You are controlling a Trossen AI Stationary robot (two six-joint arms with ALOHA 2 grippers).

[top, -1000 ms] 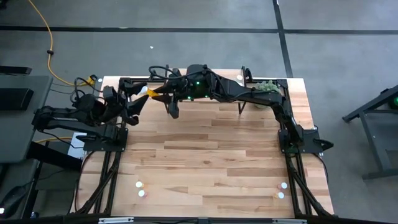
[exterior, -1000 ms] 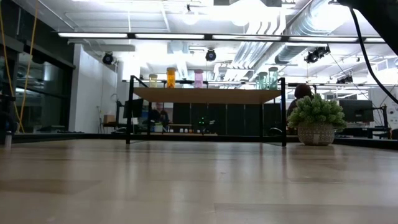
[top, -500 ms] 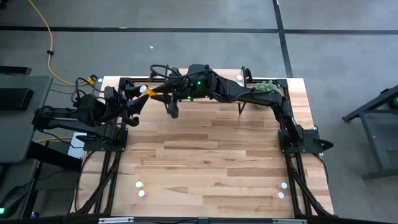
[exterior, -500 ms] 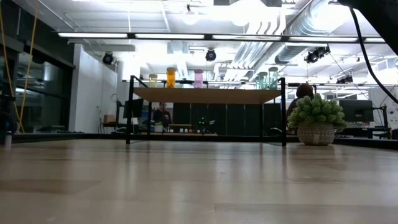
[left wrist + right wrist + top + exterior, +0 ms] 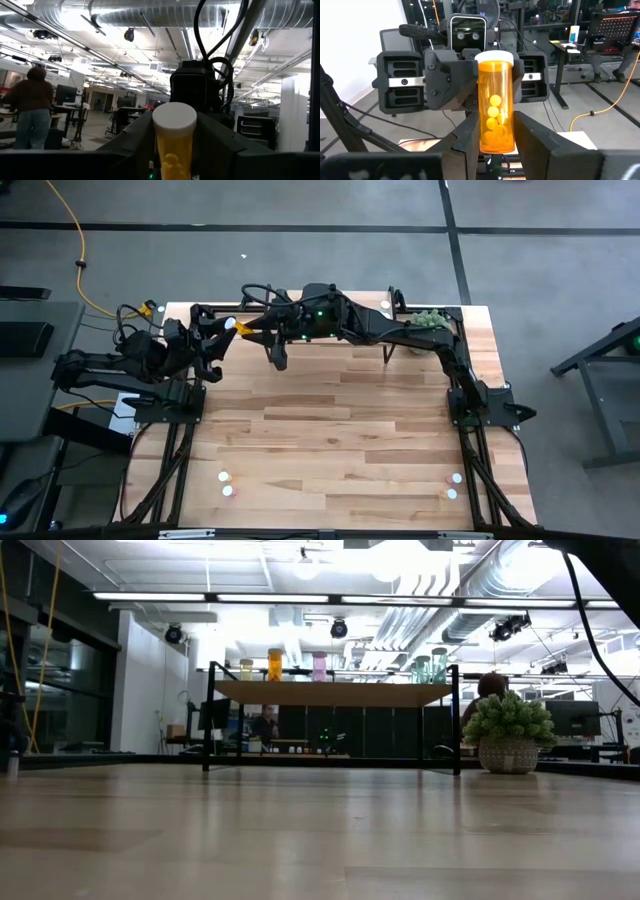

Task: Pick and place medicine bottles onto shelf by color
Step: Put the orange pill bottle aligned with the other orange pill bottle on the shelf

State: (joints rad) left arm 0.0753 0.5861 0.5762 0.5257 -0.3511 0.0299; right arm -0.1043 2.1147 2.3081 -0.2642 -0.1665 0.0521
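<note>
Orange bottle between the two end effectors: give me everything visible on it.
The orange bottle is a clear amber cylinder with a white cap, upright and partly filled with round yellow pills. The right end effector grips its lower body between both fingers. The left end effector faces it with its fingers flanking the upper part just under the cap. From above, it is held in the air near the table's far left corner.

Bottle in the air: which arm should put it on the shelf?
Left. The left gripper is at the bottle, beside the shelf's left end, where the shelved orange bottle stands.
</note>
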